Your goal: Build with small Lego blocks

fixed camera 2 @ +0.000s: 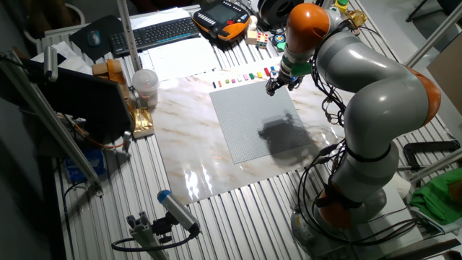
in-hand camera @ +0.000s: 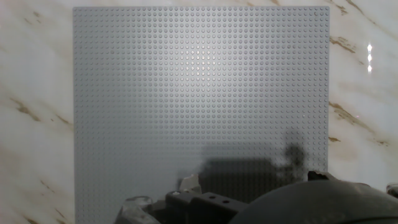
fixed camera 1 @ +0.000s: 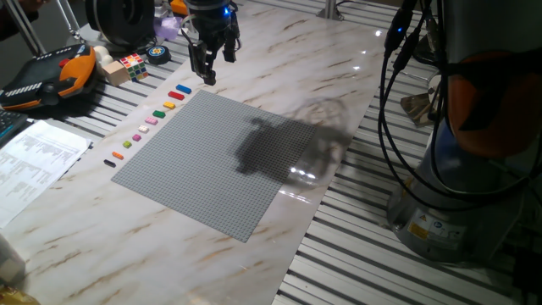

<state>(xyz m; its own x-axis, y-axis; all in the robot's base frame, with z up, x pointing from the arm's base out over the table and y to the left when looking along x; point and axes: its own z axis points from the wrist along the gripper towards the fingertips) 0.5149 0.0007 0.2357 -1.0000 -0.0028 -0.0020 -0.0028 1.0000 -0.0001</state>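
Starting at the left of one fixed view, you see a printed paper sheet [fixed camera 1: 38,152] whose lines of text are too small to read, and above it an orange-and-black handheld pendant [fixed camera 1: 47,76] bearing no legible marking. Just right of the pendant stands one multicoloured puzzle cube [fixed camera 1: 133,66], and beside it one dark round disc [fixed camera 1: 158,53] with a yellow emblem you cannot make out.

The small Lego blocks [fixed camera 1: 146,122] lie in a single diagonal row on the marble table [fixed camera 1: 279,68], just beside the left edge of the grey baseplate [fixed camera 1: 220,157] and apart from it. You can count ten: black nearest the camera, then orange, lime green, purple, white, pink, green, yellow, red and blue at the far end. The row also shows in the other fixed view, but there it is too small to count.

Further right, the gripper [fixed camera 1: 207,69] hangs above the table near the baseplate's far corner, close to the blue end of the row. Its fingers point downward with a wide gap between the tips, and they hold nothing.

In the hand view the one baseplate fills the frame, studded and bare, with the arm's shadow across its lower part.

At the far right, a label on the robot base [fixed camera 1: 457,220] is unreadable.
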